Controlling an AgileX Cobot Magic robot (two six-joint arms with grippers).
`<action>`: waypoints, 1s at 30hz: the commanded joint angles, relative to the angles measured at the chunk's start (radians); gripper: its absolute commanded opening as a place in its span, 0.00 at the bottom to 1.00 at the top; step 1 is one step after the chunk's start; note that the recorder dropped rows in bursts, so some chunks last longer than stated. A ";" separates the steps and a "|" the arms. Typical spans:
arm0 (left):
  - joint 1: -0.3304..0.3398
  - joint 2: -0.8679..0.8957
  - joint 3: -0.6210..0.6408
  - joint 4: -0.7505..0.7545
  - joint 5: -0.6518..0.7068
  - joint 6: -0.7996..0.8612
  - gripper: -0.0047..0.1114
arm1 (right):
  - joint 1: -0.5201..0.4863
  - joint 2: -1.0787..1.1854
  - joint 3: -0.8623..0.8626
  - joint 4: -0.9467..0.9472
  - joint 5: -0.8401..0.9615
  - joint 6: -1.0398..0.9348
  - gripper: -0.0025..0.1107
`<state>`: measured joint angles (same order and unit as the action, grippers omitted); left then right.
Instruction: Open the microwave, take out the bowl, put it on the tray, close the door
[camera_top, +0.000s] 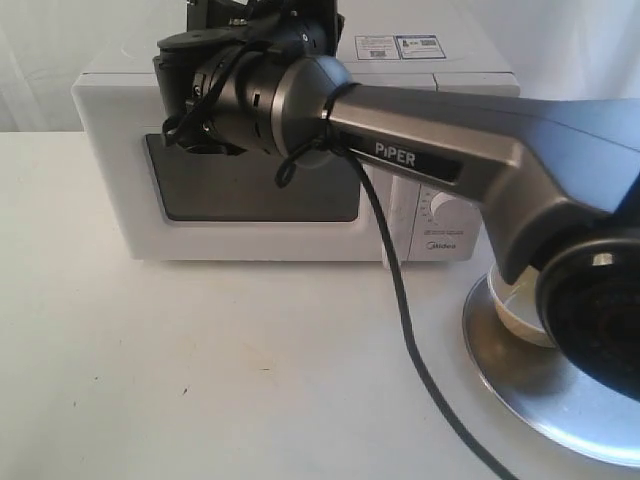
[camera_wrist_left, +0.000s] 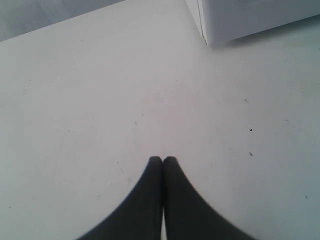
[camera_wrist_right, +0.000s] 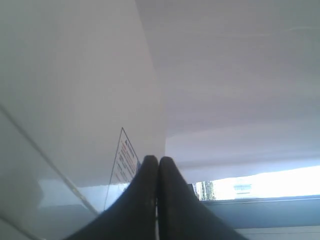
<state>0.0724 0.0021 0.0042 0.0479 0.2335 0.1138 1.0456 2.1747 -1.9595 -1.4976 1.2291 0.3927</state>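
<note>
The white microwave (camera_top: 110, 150) stands at the back of the table, its door (camera_top: 250, 240) flush against the front, dark window facing me. My right arm reaches across it. Up at the microwave's top edge my right gripper (camera_wrist_right: 158, 159) is shut on nothing, over the white top panel (camera_wrist_right: 75, 90). The cream bowl (camera_top: 515, 305) sits on the silver tray (camera_top: 540, 400) at the front right, partly hidden by the arm's joint. My left gripper (camera_wrist_left: 162, 159) is shut and empty above the bare table, a microwave corner (camera_wrist_left: 240, 20) ahead of it.
A black cable (camera_top: 400, 300) hangs from the right arm down across the microwave front to the table. A white dial (camera_top: 445, 210) shows beside the arm. Stickers (camera_top: 400, 46) lie on the microwave's top; one sticker (camera_wrist_right: 125, 160) appears beside the right fingers.
</note>
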 joint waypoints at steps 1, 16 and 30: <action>-0.004 -0.002 -0.004 -0.003 -0.001 -0.005 0.04 | -0.066 0.002 -0.004 -0.171 -0.008 0.114 0.02; -0.004 -0.002 -0.004 -0.003 -0.001 -0.005 0.04 | 0.068 -0.154 -0.004 0.132 -0.048 -0.038 0.02; -0.004 -0.002 -0.004 -0.003 -0.001 -0.005 0.04 | 0.103 -0.637 0.236 0.669 -0.185 -0.145 0.02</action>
<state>0.0724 0.0021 0.0042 0.0479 0.2335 0.1138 1.1462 1.6774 -1.8142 -0.9131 1.1534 0.2456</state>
